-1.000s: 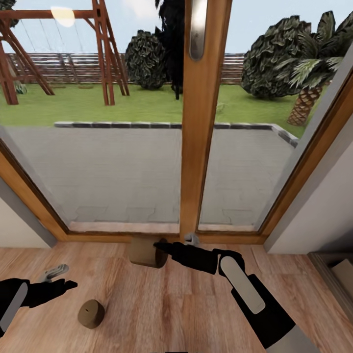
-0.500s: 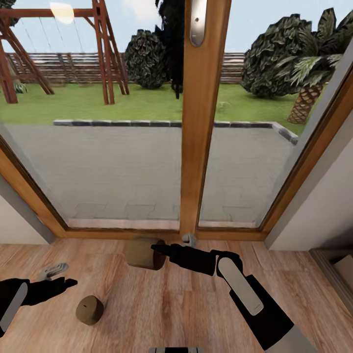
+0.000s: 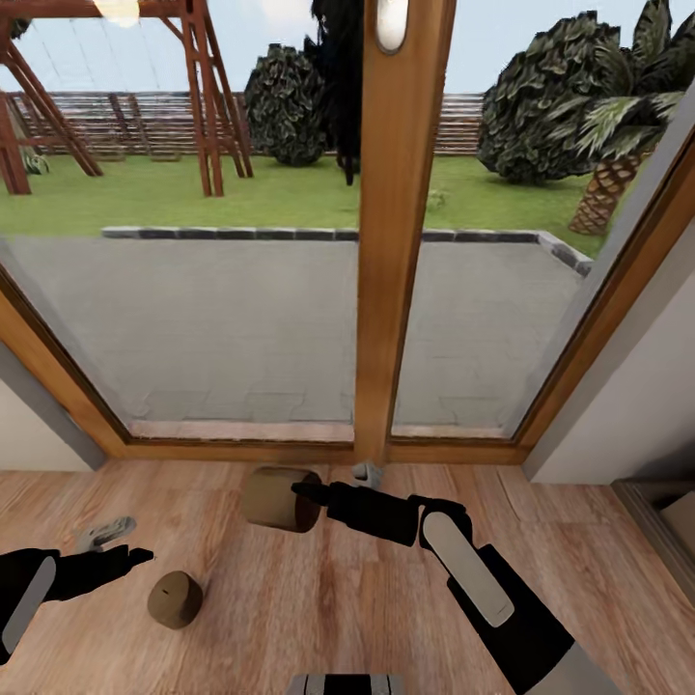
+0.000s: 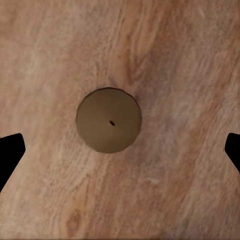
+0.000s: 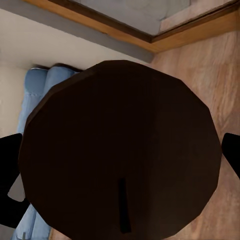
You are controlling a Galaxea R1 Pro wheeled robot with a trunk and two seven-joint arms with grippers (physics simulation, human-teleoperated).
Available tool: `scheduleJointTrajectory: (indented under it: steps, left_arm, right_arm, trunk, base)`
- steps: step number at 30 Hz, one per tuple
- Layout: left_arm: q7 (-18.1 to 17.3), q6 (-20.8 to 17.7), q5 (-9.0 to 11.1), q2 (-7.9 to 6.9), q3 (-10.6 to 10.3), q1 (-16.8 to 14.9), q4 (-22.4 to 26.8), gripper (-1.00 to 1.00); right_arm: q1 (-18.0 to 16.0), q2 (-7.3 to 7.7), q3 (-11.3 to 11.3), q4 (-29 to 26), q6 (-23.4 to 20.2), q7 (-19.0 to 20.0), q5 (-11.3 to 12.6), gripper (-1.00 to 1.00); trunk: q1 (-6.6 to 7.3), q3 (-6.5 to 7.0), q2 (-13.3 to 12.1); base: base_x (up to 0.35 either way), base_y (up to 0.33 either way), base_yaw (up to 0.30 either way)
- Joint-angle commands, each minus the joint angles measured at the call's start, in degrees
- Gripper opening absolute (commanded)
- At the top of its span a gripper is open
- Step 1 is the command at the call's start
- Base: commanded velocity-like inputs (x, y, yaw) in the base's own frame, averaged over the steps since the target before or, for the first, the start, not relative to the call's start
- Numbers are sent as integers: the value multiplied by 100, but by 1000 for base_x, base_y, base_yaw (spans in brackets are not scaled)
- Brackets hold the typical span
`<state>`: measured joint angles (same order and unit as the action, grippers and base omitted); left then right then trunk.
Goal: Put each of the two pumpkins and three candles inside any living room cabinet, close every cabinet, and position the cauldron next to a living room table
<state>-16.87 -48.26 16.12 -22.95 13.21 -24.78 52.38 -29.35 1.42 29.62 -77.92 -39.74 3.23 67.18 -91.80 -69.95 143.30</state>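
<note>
With one candle (image 3: 280,498) clamped in the right end effector (image 3: 301,492), center the spread-open left end effector (image 3: 114,542) over the floor candle (image 3: 175,599) at its five o'clock.

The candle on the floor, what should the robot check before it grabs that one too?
1. Right gripper holds a candle: ok, lifted above the wooden floor.
2. Left gripper open: ok, fingers spread.
3. Floor candle centred between the left fingers: ok in the left wrist view.
4. Floor candle upright: ok, round top with wick facing up.
5. Left gripper low enough to close on it: cannot tell.
6. Cabinet within reach: cannot tell.
</note>
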Motion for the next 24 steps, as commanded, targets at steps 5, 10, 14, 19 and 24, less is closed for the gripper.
scheduleJointTrajectory:
  steps: [5, 10, 14, 19, 24]
  left_arm:
    - [0, 1, -22, 96, -10, 0, -3, 100]
    - [0, 1, -29, 144, -13, 0, -8, 100]
    - [0, 1, -29, 149, -13, 0, -9, 100]
    - [0, 1, -29, 150, -16, 0, -9, 100]
    - [0, 1, -32, 178, -19, 0, -9, 100]
  right_arm:
    - [0, -1, 173, -10, 32, -3, 6, -100]
    - [0, 10, 199, -17, 75, 6, 3, -100]
    - [0, 77, 184, -6, 157, 307, 5, -100]
    - [0, 206, 163, 22, 179, 1581, 5, -100]
    - [0, 356, 159, 100, 191, 2284, 6, -100]
  trunk:
    - [-13, -111, 7]
    - [-25, -222, 14]
    - [-36, -311, 19]
    - [-49, -422, 26]
    - [-62, -532, 32]
  base:
    - [0, 0, 0]
    - [0, 0, 0]
    - [0, 0, 0]
    - [0, 0, 0]
    - [0, 0, 0]
